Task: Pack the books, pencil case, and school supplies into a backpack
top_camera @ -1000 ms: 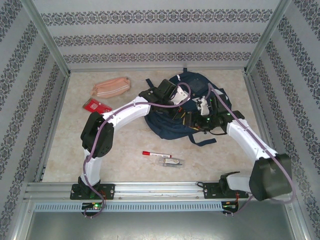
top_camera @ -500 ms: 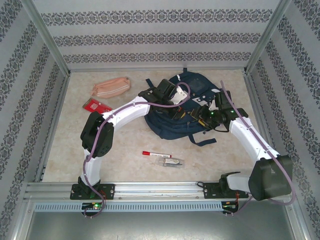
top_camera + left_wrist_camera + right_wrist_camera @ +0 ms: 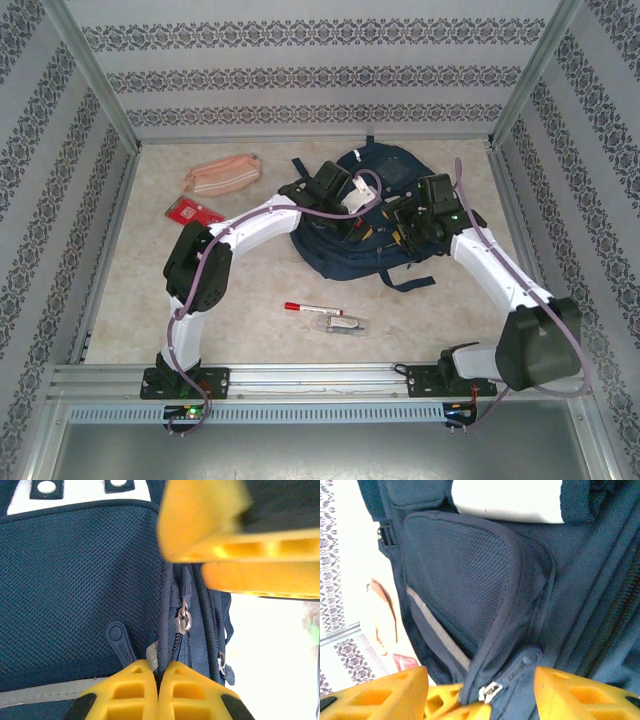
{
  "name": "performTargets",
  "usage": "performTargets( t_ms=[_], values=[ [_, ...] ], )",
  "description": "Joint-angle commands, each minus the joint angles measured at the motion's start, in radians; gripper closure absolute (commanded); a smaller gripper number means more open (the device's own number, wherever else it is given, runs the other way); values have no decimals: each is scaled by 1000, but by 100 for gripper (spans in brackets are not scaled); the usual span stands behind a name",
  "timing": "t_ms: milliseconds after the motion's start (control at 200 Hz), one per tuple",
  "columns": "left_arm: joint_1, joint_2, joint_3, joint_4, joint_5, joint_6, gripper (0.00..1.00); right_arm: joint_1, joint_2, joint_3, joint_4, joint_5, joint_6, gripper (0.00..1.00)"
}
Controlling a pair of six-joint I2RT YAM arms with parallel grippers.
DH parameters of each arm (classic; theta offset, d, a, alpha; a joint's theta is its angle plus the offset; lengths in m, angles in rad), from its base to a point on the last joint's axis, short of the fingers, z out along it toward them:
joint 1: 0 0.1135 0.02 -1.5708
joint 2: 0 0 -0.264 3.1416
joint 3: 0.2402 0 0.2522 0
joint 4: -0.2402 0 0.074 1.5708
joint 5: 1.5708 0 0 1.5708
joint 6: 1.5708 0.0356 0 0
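Observation:
The navy backpack [image 3: 385, 175] lies flat at the middle back of the table. My left gripper [image 3: 157, 666] is shut on a fold of its fabric beside the zip, just below a metal zip slider [image 3: 183, 620]. My right gripper [image 3: 480, 677] is open over the same seam from the other side, with a zip pull [image 3: 490, 692] between its fingers [image 3: 575, 692]. The salmon pencil case [image 3: 222, 174] and the red packet [image 3: 193, 211] lie to the left. The white marker [image 3: 312, 308] and a clear-wrapped item [image 3: 343, 323] lie in front. The books are out of view.
Both wrists meet over the backpack's middle [image 3: 375, 215], fingers almost touching. A loose dark strap [image 3: 405, 284] trails toward the near right. Metal frame posts and patterned walls [image 3: 300, 75] close in the table on three sides. Bare tabletop [image 3: 130, 300] lies at the near left.
My right wrist has swung up and back over the backpack, and its jaws have widened. The left gripper has held its grip and barely moved.

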Motion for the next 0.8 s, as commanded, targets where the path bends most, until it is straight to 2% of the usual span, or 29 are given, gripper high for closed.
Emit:
performTargets(
  t_ms=[0,155,280,305,325,365,395,520,640,794],
  values=[
    [8,-27,-23,101,70,82,100,15,66,36,4,-14,63,46],
    [7,-30,-27,117,68,154,100,35,160,97,-27,-35,23,57],
    [7,-33,-10,116,42,153,100,37,188,99,-16,-21,24,90],
    [8,-37,-10,119,28,134,96,37,189,103,-12,-26,22,95],
    [8,-43,-12,121,17,116,89,37,190,109,-12,-30,21,97],
    [8,-60,-16,120,-14,64,74,37,187,116,-11,-33,23,99],
    [8,-80,-27,116,-45,8,69,38,181,118,-9,-31,30,100],
    [7,-199,-109,51,-166,-287,65,33,167,137,2,-26,56,100],
    [-23,-282,-241,42,-183,-571,61,35,166,170,-2,-34,61,100],
    [-118,-302,-322,77,-275,-768,58,37,160,175,12,-21,79,100]
  ],
)
